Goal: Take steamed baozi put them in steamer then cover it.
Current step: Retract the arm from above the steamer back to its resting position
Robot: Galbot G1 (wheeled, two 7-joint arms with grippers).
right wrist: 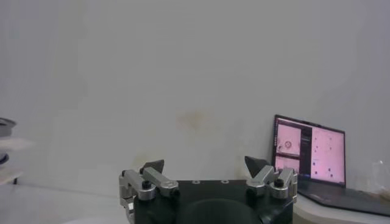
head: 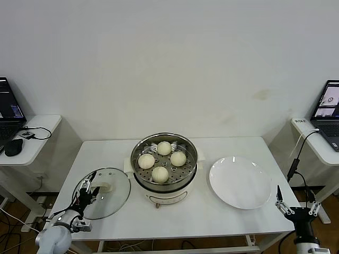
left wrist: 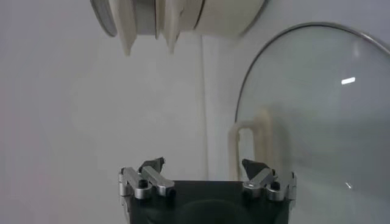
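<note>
Four cream-white baozi [head: 160, 173] lie in the shiny steel steamer [head: 139, 151] on its cream pot base at the table's middle. The glass cover [head: 117, 193] with its cream handle [head: 105, 187] lies flat on the table left of the steamer. My left gripper [head: 86, 192] is open, at the cover's left edge, near the handle. In the left wrist view the gripper [left wrist: 203, 165] is open with the cover [left wrist: 323, 122] and its handle [left wrist: 244, 143] just ahead, and the steamer base [left wrist: 213, 15] beyond. My right gripper [head: 297, 208] is open and empty at the table's front right corner.
An empty white plate [head: 240, 182] lies right of the steamer. Side tables stand at both sides with laptops [head: 328, 106], a mouse [head: 14, 146] and cables. The right wrist view shows the wall and a laptop [right wrist: 309, 152].
</note>
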